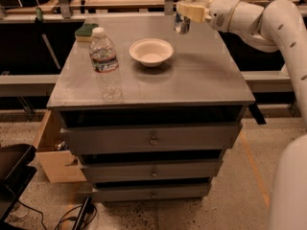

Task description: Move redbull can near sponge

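The redbull can [183, 18], silver and blue with a shiny top, is held in my gripper [188, 9] and lifted above the back right part of the grey cabinet top [201, 75]. The cream fingers [193, 11] are closed around the can's upper half. The sponge [86, 30], dark green over yellow, lies flat at the back left corner of the cabinet top, far to the left of the can.
A clear water bottle [105, 63] with a white cap stands at the front left. A white bowl [151, 51] sits in the middle, between can and sponge. A wooden drawer [50, 152] sticks out at the lower left. Benches stand behind.
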You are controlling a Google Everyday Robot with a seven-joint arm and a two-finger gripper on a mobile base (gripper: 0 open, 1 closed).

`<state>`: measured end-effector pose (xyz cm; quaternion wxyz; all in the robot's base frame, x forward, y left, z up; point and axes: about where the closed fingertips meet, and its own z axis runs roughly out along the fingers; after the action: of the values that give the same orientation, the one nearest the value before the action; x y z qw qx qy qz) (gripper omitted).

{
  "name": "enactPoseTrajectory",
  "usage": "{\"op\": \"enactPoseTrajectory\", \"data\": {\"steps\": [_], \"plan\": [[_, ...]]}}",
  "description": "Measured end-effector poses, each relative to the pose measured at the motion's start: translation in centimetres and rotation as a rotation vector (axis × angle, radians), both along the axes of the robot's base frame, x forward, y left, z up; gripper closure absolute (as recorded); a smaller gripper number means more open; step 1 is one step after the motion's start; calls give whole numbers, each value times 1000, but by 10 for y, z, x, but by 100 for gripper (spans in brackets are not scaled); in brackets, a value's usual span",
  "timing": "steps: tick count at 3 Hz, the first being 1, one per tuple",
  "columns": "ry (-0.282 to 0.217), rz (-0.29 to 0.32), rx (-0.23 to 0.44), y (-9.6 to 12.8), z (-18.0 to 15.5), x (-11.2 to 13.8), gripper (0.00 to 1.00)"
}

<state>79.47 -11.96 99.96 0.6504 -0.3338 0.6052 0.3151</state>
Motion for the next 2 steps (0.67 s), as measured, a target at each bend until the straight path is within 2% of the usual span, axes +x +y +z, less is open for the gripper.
{"op": "enactPoseTrajectory", "data": {"steps": [1,2], "plan": [[-18,1,-4,67,38,62,100],[-18,4,-4,70,38,63,100]]}}
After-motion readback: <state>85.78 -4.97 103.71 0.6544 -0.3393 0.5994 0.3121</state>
